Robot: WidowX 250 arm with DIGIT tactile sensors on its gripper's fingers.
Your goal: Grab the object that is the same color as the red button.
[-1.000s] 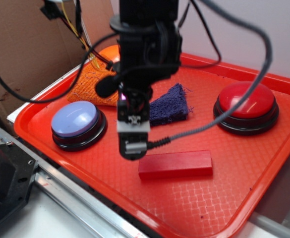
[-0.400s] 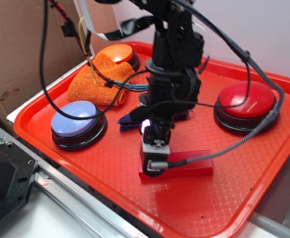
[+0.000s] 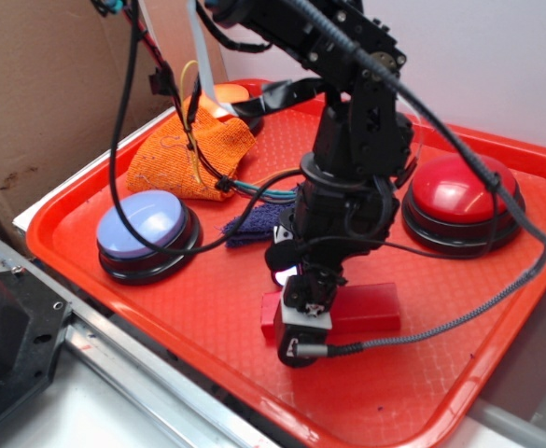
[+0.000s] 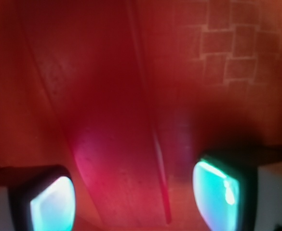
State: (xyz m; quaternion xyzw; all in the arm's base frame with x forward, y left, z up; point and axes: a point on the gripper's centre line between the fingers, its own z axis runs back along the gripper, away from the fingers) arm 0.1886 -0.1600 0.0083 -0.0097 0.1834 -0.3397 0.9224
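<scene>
The flat red block [image 3: 368,304] lies on the red tray [image 3: 161,308], near its front middle. My gripper [image 3: 302,338] is down over the block's left part, pointing down at a tilt. In the wrist view the block [image 4: 116,159] runs between my two glowing pads [image 4: 51,204], with a small gap on each side, so the gripper [image 4: 133,199] is open and straddles it. The red button [image 3: 464,191], a glossy dome on a black base, stands at the right back of the tray, apart from the arm.
A pale blue button [image 3: 145,224] stands at the tray's left. An orange cloth [image 3: 184,154] and an orange button [image 3: 231,93] are at the back left. A dark blue cloth [image 3: 249,227] lies behind my gripper. Cables hang around the arm.
My gripper has moved right and down, from left of the block and above the tray to over the block's left part, with its fingers around it.
</scene>
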